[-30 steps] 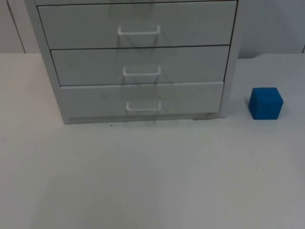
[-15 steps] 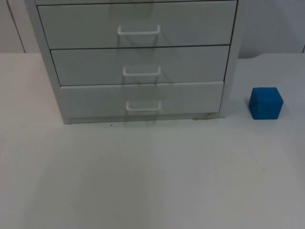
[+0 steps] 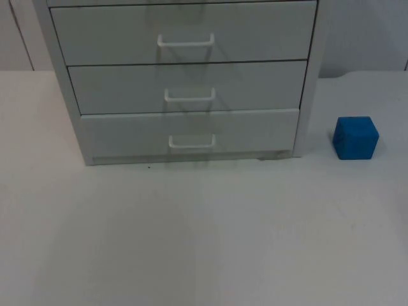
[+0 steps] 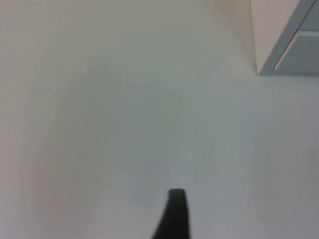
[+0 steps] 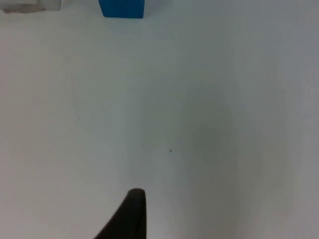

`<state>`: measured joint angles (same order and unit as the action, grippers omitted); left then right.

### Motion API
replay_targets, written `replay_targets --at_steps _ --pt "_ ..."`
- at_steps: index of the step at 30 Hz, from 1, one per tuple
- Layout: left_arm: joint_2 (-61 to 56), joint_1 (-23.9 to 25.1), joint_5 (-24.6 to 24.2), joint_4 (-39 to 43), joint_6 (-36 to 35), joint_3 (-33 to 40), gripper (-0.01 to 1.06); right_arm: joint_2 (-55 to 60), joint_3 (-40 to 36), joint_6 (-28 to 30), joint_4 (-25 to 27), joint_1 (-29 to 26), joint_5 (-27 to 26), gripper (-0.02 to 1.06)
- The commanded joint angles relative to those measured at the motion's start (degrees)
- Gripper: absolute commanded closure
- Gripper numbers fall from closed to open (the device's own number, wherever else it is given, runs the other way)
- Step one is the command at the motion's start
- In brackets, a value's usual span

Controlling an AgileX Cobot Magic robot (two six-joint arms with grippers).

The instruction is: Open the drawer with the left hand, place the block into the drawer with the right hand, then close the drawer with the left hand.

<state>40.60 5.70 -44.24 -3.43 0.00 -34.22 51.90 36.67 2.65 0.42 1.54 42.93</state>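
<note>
A pale grey drawer cabinet [image 3: 185, 83] stands at the back of the white table, its three drawers all shut. Each drawer has a white handle: top [image 3: 185, 42], middle [image 3: 189, 95] and bottom [image 3: 192, 141]. A blue block [image 3: 356, 137] rests on the table to the right of the cabinet, apart from it. My left gripper [image 4: 172, 219] hovers over bare table, with a corner of the cabinet [image 4: 299, 45] ahead of it. My right gripper [image 5: 129, 214] hangs over bare table some way short of the blue block [image 5: 121, 8].
White table top [image 3: 204, 236] stretches in front of the cabinet and around the block. The grey partition wall [image 3: 363, 32] rises behind the table. A bit of the cabinet base [image 5: 25, 6] lies beside the block in the right wrist view.
Cabinet and block have not moved. A faint shadow on the table in front of the cabinet has drifted slightly to the left.
</note>
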Motion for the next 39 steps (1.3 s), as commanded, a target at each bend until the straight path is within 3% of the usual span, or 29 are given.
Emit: replay_targets --at_steps 1,2,5,11,14,15,21,25,26,30,32,35,36,39 --pt "0.6 -0.3 1.4 -0.6 0.7 -0.5 0.47 0.0 0.5 0.2 0.0 -0.3 -0.7 -0.01" --pt "0.6 -0.3 2.0 -0.8 1.7 -0.5 0.56 0.0 0.5 0.2 0.0 -0.3 -0.7 -0.01" --pt "0.8 -0.3 3.1 -1.9 3.8 -0.5 0.65 0.0 0.5 0.2 0.0 -0.3 -0.8 -0.01" --pt "5.2 -0.3 2.3 -7.6 10.8 -2.5 0.62 0.0 0.5 0.2 0.0 -0.3 -1.4 -0.01" --pt "10.7 -0.5 -0.2 -14.4 17.5 -6.3 0.62 0.0 0.5 0.2 0.0 -0.3 -1.8 -0.01" --pt "13.9 -1.3 -1.7 -16.3 20.8 -8.2 0.62 0.0 0.5 0.2 0.0 -0.3 -1.8 -0.01" --pt "20.8 -6.5 -1.9 -16.7 23.6 -14.0 0.62 0.0 0.5 0.2 0.0 -0.3 -1.9 -0.01" --pt "26.8 -14.5 -0.5 -12.9 23.8 -19.7 0.62 0.0 0.5 -0.2 0.0 -0.3 -2.0 -0.01" --pt "26.8 -14.5 -0.5 -12.9 23.8 -19.7 0.62 0.0 0.5 -0.2 0.0 -0.3 -2.0 -0.01" --pt "33.7 -26.1 0.3 -6.2 23.7 -23.8 0.62 0.0 0.5 -0.2 0.1 -0.3 -2.0 -0.01" --pt "35.2 -28.8 0.9 -4.6 23.3 -24.3 0.62 0.0 0.5 -0.2 0.1 -0.3 -2.0 -0.01" --pt "39.3 -36.2 3.1 2.6 20.1 -24.9 0.62 0.0 0.5 -0.2 0.0 -0.3 -2.0 -0.01" --pt "39.3 -36.2 3.1 2.6 20.1 -24.9 0.62 0.0 0.5 -0.2 0.0 -0.3 -2.0 -0.01" --pt "44.4 -43.7 4.5 13.4 15.6 -24.9 0.62 0.0 0.5 -0.5 0.0 -0.3 -2.2 -0.01"
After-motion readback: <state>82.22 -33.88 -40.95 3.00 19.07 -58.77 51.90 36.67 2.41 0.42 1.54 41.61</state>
